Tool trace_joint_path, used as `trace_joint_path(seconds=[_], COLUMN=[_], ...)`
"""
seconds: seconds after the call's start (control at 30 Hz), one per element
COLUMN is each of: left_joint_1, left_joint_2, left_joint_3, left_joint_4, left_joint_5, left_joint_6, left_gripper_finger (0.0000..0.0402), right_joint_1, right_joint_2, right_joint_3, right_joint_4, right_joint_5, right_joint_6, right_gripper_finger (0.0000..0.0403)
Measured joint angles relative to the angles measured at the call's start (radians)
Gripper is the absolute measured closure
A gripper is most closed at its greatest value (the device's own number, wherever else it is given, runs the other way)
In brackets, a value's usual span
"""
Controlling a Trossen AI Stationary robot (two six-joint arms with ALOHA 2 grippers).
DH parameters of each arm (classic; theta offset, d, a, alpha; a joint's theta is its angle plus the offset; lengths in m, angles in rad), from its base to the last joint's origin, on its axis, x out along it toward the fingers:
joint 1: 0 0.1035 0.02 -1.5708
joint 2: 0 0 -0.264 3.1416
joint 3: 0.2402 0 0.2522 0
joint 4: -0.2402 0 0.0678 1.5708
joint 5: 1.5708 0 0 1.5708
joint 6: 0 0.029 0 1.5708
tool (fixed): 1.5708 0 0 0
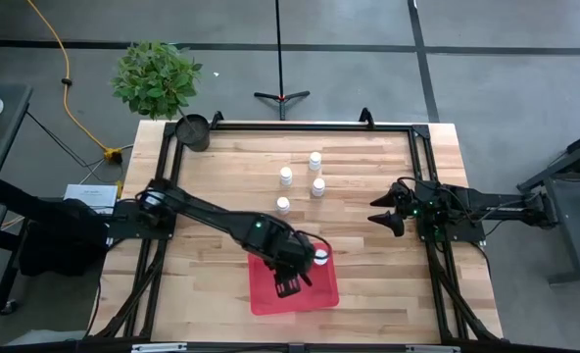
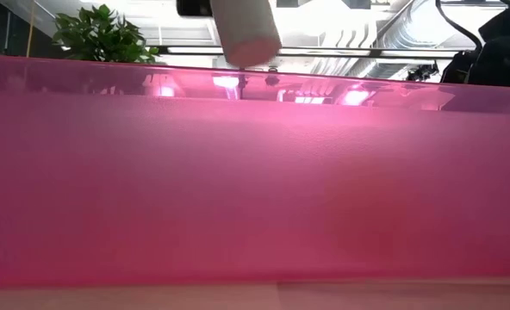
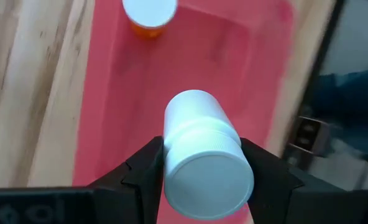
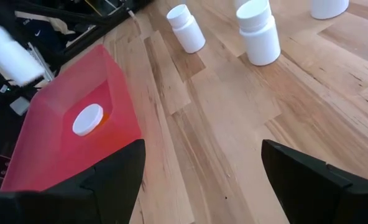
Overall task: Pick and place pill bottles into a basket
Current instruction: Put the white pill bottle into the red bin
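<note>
Over the basket [image 1: 295, 292]: left end effector [image 3: 202, 180] pinches a white bottle [image 3: 204, 158] | orange bottle [image 3: 148, 14] inside basket | four bottles [image 1: 286, 176] wait on bench [image 1: 368, 245] beyond basket | right end effector [image 4: 199, 174] spread, far beside basket

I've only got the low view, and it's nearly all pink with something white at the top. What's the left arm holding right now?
Observer: The left gripper is shut on a white pill bottle, above the red tray.
Operator: Anything in the tray already?
Observer: One orange bottle with a white cap, upright near a corner.
Operator: How many are outside it?
Observer: Four white bottles stand on the table; the right gripper waits open near its right edge.
</note>
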Motion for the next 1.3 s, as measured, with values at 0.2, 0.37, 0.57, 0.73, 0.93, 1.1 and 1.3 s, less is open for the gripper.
trace_joint_path(seconds=[0.2,0.37,0.57,0.73,0.93,1.1,1.3], left_joint_1=[0.007,0.021,0.043,0.047,0.046,0.046,0.046], left_joint_2=[0.077,0.13,0.162,0.162,0.162,0.162,0.16], left_joint_3=[0.001,0.0,0.0,0.0,0.0,0.026,0.089], left_joint_4=[0.01,0.026,0.091,0.123,0.196,0.23,0.229], left_joint_5=[-0.024,-0.028,-0.022,-0.022,0.01,0.01,0.008], left_joint_6=[0.088,0.145,0.175,0.194,0.195,0.194,0.195], left_gripper_finger=[0.019,0.019,0.019,0.019,0.019,0.019,0.019], right_joint_1=[0.0,0.0,0.0,0.0,0.0,0.0,0.0], right_joint_2=[0.0,0.0,0.0,0.0,0.0,0.0,0.0], right_joint_3=[0.0,0.0,0.0,0.0,0.001,0.001,0.001], right_joint_4=[-0.003,-0.004,-0.005,-0.005,-0.005,-0.005,-0.005], right_joint_5=[0.025,0.056,0.073,0.074,0.074,0.08,0.08], right_joint_6=[0.014,0.026,0.026,0.026,0.026,0.026,0.026], right_gripper_finger=[0.0091,0.0091,0.0091,0.0091,0.0091,0.0091,0.0091])
